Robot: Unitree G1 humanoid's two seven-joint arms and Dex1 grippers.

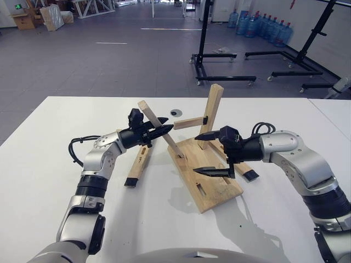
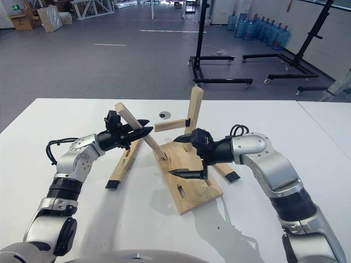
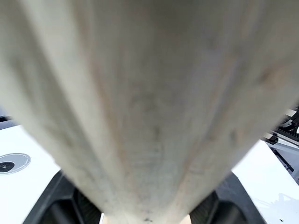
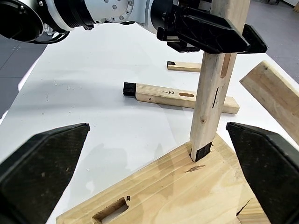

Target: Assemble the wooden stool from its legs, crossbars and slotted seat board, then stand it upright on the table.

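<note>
Shows the left gripper (image 1: pixel 163 131) clenched across a tilted leg (image 1: pixel 171 143) a little above mid-length, fingertips poking out past the wood. Places the black-capped foot of that leg below and ahead of the left gripper, planted in the slotted seat board (image 1: pixel 218 192), itself flat on the white table (image 1: pixel 44 126). Shows the right gripper (image 1: pixel 196 153) released, 2 fingers (image 1: pixel 214 171) spread wide and grasping nothing, 1 above the other, hovering just over the seat board with the tilted leg straight ahead of the fingertips. Locates a second leg (image 1: pixel 214 104) just behind the right gripper's upper finger, near upright with a slight lean, lower end set in the seat board. Marks a crossbar (image 1: pixel 189 123) projecting sideways from the second leg toward the left gripper, free end near the left fingertips but apart from them. Finds 1 loose leg (image 1: pixel 136 164) flat on the table under the left gripper's wrist, black cap toward the robot, and 1 other loose leg (image 1: pixel 245 170) beneath the right gripper's wrist at the board's edge, beside or partly on the board, impossible to tell which. Notes a small round disc (image 1: pixel 175 112) on the table beyond the left gripper. Presents, in the left wrist view, bare wood grain pressed close between 2 dark finger pads (image 3: pixel 56 207).
</note>
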